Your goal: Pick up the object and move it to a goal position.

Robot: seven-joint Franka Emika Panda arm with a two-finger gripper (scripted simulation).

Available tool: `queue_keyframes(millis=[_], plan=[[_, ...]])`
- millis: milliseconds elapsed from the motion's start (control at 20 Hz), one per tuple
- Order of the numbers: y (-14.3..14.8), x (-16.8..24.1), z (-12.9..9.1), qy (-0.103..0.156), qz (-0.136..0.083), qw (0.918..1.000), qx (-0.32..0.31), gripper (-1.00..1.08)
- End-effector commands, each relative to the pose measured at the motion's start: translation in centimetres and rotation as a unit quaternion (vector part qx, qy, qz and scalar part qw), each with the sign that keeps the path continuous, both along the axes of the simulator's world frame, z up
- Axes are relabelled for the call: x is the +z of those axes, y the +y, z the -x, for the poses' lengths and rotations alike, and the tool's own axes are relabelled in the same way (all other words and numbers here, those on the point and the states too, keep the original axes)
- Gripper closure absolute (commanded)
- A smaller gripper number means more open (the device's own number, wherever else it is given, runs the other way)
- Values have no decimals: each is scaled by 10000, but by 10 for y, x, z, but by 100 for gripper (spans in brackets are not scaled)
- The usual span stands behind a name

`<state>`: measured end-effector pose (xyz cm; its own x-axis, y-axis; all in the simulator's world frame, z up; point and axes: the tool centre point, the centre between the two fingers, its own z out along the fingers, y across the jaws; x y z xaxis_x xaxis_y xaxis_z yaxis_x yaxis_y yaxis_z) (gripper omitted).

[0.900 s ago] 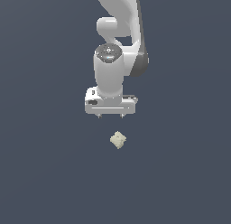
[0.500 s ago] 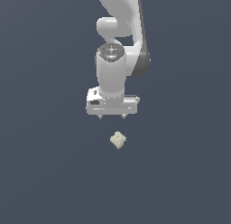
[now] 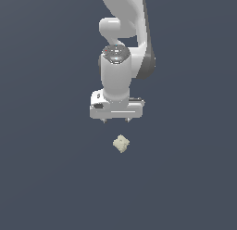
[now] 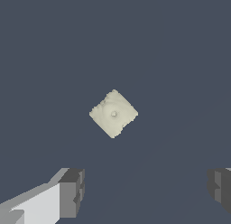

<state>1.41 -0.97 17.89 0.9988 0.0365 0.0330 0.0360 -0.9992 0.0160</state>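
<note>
The object (image 3: pixel 121 143) is a small pale cream lumpy chunk lying on the dark grey floor, a little in front of the white arm in the exterior view. In the wrist view the object (image 4: pixel 113 113) shows as a mottled diamond shape beyond the fingers. My gripper (image 3: pixel 115 121) hangs above the floor, just behind the object and apart from it. Its two grey fingertips (image 4: pixel 72 193) stand wide apart with nothing between them, so my gripper (image 4: pixel 145 189) is open.
A flat dark grey floor (image 3: pixel 51 178) lies all around the arm. No other object, container or edge shows in either view.
The arm's hand has sunk slightly lower toward the floor and closer to the object. The object has not moved.
</note>
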Motion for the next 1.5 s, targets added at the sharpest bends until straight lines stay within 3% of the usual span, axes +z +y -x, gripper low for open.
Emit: queue_keyframes(millis=[0, 400, 700, 1000, 1450], plan=[[1, -2, -1, 4, -7, 10000, -91, -92], [4, -14, -8, 25, -51, 9976, -694, -92], [8, -30, -16, 52, -91, 9899, -1417, -92], [12, -47, -25, 80, -120, 9752, -2209, -92], [19, -72, -35, 112, -136, 9451, -3262, -92]])
